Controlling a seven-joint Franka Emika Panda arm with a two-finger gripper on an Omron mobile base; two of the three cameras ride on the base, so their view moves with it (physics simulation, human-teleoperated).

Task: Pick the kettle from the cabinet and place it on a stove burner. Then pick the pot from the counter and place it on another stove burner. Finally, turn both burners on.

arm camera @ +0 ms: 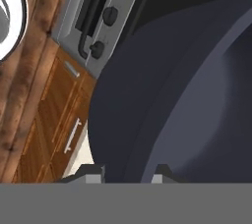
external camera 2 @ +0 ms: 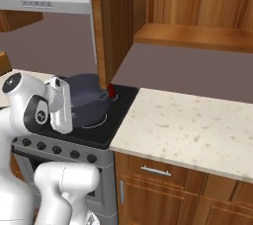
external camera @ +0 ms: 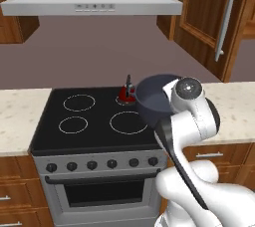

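The dark blue-grey pot (external camera: 153, 99) hangs tilted above the right side of the black cooktop, and its wall takes up most of the hand view (arm camera: 187, 95). My gripper (arm camera: 128, 173) is shut on the pot's rim, one finger on each side of the wall. The red kettle (external camera: 126, 93) stands on the back right burner, half hidden behind the pot; a red sliver of the kettle (external camera 2: 111, 91) shows past the cabinet door. The largest burner circle (external camera: 128, 122) lies just below and left of the pot. The cabinet (external camera 2: 197, 36) stands open, its shelf bare.
The open cabinet door (external camera 2: 116, 21) hangs over the stove's right edge, close to the pot (external camera 2: 86, 98). Two smaller burner circles (external camera: 78, 102) lie on the left. Black knobs (external camera: 92, 165) line the stove front. The range hood (external camera: 92, 3) is overhead. The beige counter (external camera 2: 197, 130) stretches right.
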